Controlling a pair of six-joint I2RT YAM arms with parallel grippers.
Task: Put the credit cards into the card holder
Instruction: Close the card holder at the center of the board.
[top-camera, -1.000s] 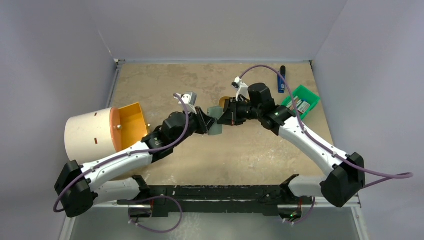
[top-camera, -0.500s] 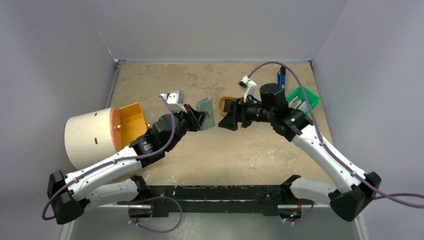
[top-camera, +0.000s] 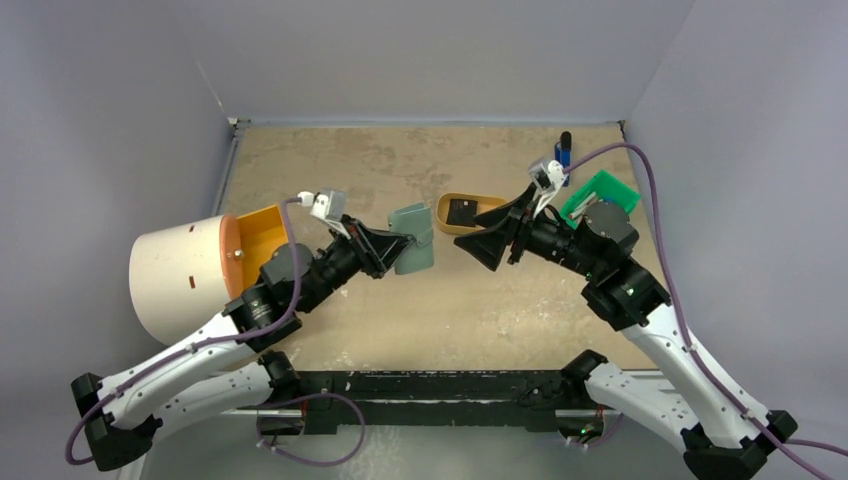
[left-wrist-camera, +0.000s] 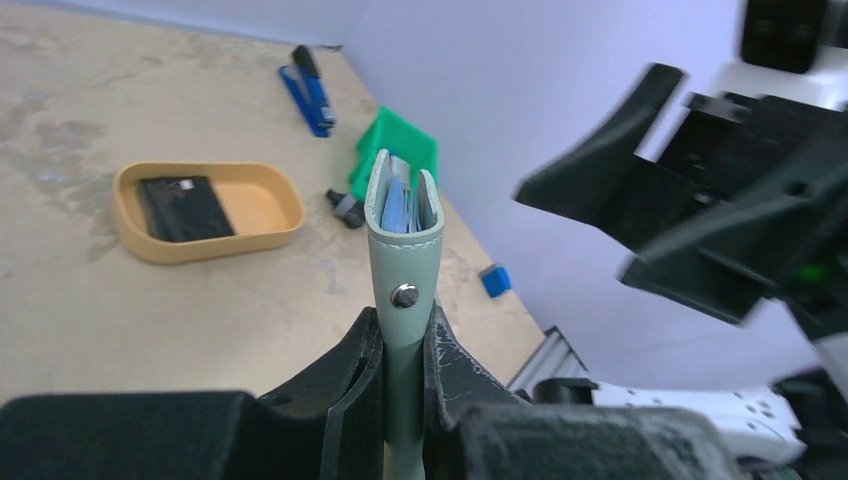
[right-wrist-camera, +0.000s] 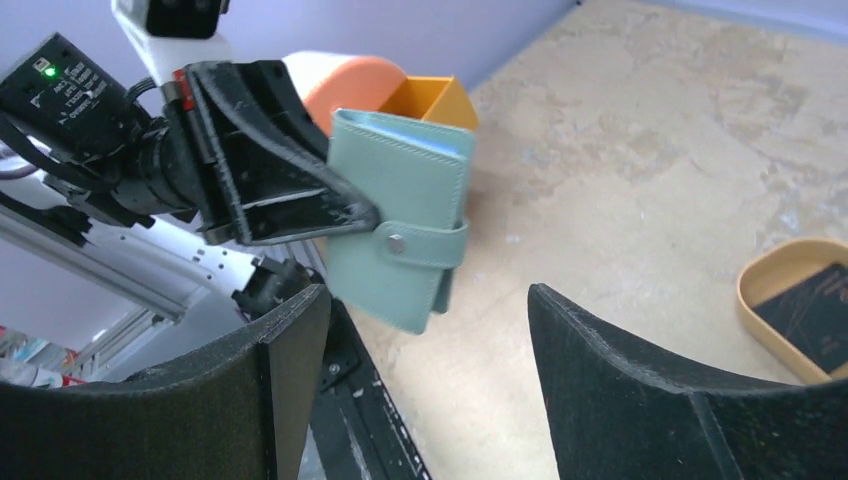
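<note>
Over the mottled tan surface (top-camera: 450, 310), the sage-green card holder (top-camera: 412, 252) is held in the air, with blue cards (left-wrist-camera: 400, 208) tucked inside. The left claw (top-camera: 392, 250) pinches it tightly near its snap. The right claw (top-camera: 485, 243) gapes wide and empty just beside it, near a tan tray (top-camera: 443, 212).

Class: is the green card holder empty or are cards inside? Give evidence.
Not empty. The left wrist view shows blue card edges between the walls of the card holder, held in the left end effector.
</note>
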